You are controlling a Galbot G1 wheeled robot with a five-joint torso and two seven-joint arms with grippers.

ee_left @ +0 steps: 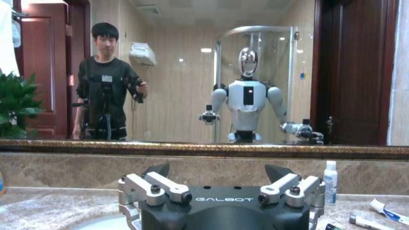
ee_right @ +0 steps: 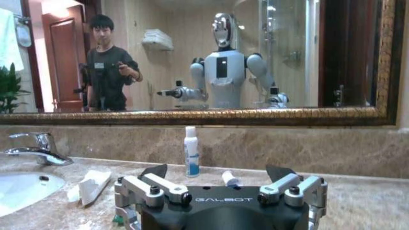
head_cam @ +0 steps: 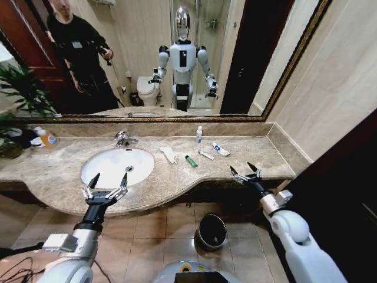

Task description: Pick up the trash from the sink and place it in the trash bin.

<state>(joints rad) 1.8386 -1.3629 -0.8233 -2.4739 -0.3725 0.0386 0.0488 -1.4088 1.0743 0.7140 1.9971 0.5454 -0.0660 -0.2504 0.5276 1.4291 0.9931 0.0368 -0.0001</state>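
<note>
From the head view, the left gripper (head_cam: 108,182) hangs over the front rim of the sink (head_cam: 94,177), its two dark fingers spread wide with nothing between them. The right gripper (head_cam: 244,171) hovers at the counter's front edge on the right, equally wide open and empty. Only this view takes in the trash bin (head_cam: 211,232), which stands on the tiled floor below the counter's edge, between the two arms.

The trash lies on the marble to the right of the basin (none of it is in the bowl itself). The white wrapper (head_cam: 169,154) rests just beside the sink rim, its long axis running from front to back. The green stick (head_cam: 191,161) lies near it, slanted toward the front right. Two white tubes follow: the nearer tube (head_cam: 206,155) and the farther tube (head_cam: 221,149), both angled the same diagonal way. The small clear bottle (head_cam: 198,135) stands upright close to the back wall.

The right wrist view shows the bottle (ee_right: 191,151) upright beyond its spread fingers, the wrapper (ee_right: 90,187) and the chrome tap (ee_right: 35,149). The left wrist view catches the bottle (ee_left: 330,182) and the tube ends (ee_left: 390,212) off to one side.
</note>
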